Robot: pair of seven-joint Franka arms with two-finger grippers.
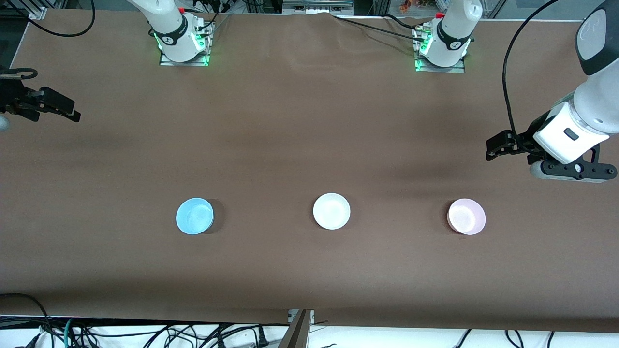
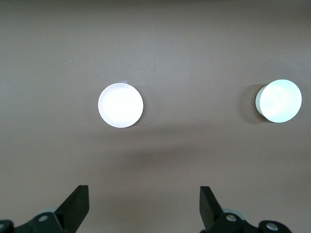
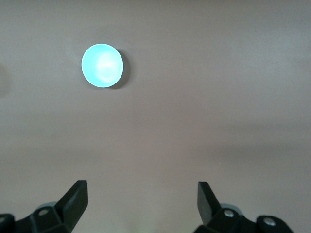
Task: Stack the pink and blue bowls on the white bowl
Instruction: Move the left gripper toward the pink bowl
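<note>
Three bowls stand in a row on the brown table. The blue bowl (image 1: 195, 216) is toward the right arm's end, the white bowl (image 1: 331, 211) in the middle, and the pink bowl (image 1: 466, 216) toward the left arm's end. My left gripper (image 1: 498, 147) hangs open and empty high above the table near the pink bowl's end. In the left wrist view (image 2: 144, 204) it sees the pink bowl (image 2: 120, 105), washed out pale, and the white bowl (image 2: 278, 101). My right gripper (image 1: 63, 108) hangs open and empty high above the blue bowl's end. In the right wrist view (image 3: 143, 199) it sees the blue bowl (image 3: 102, 65).
Both arm bases (image 1: 184, 43) (image 1: 440, 46) stand along the table edge farthest from the front camera. Cables (image 1: 145, 336) lie below the table edge nearest that camera. Brown cloth (image 1: 309, 121) covers the table between the bases and the bowls.
</note>
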